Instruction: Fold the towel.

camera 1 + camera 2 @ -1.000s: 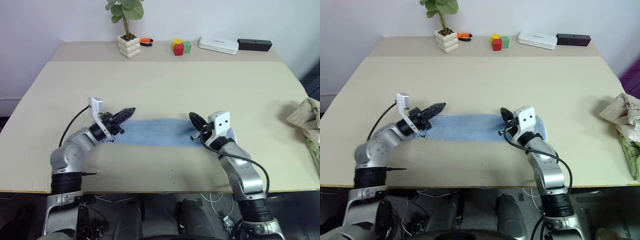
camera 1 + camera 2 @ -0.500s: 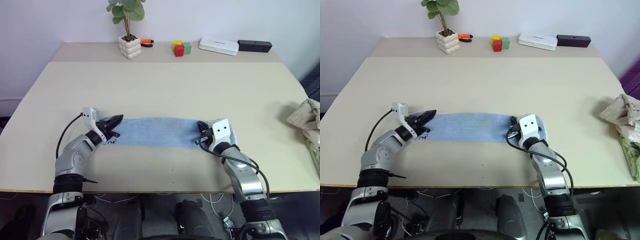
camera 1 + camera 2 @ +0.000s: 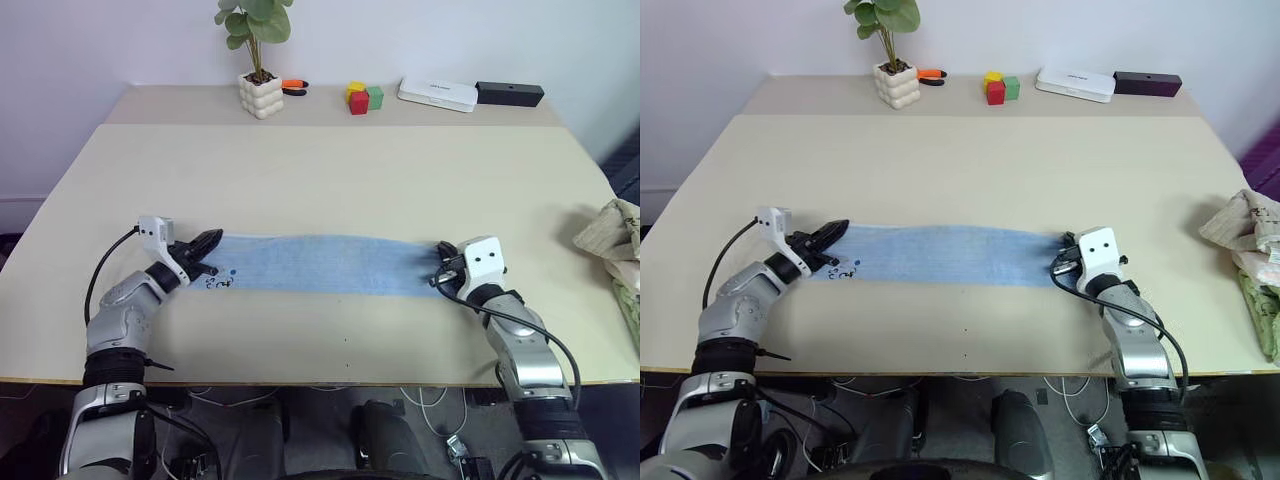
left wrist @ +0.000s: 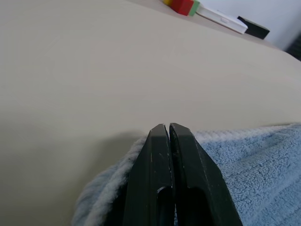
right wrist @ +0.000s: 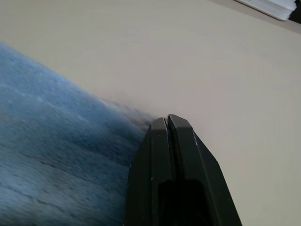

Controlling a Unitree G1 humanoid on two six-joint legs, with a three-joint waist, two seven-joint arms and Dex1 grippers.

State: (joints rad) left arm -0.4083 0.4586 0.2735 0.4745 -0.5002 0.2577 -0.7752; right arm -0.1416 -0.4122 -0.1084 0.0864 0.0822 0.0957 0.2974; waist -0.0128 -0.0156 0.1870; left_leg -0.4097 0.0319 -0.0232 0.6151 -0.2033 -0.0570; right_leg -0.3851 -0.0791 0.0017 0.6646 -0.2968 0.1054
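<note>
Tabletop [image 3: 330, 170]: beige, spans most of the head view, with a raised strip along its far edge.

Towel [image 3: 320, 265]: light blue terry, lying flat as a long narrow band across the lower middle of the frame, running left to right. Small dark embroidered mark at its left end, just beside the left arm's tips.

Left gripper [image 3: 211, 240]: lower left of the frame, at the towel's left end. Left wrist view has the two black fingers [image 4: 157, 165] pressed together with no gap between the tips, towel edge bunched right under them. Can't tell whether any cloth is actually pinched.

Right gripper [image 3: 443, 268]: lower right, at the towel's right end. Fingers [image 5: 160, 155] also together, tips at the towel's edge where it meets bare tabletop. Same there: grip on cloth not readable.

Beige-olive patterned cloth [image 3: 612, 240]: crumpled heap at the right edge of the frame, well apart from the towel.

Along the top of the frame, on the back strip:
- potted plant [image 3: 258, 70] in a white bumpy pot, upper left of centre
- white flat box [image 3: 437, 92], upper right
- black box [image 3: 509, 92], just right of the white one
- coloured blocks [image 3: 362, 96], red, yellow, green, near top centre
- orange-handled tool [image 3: 292, 84], just beside the pot
</note>
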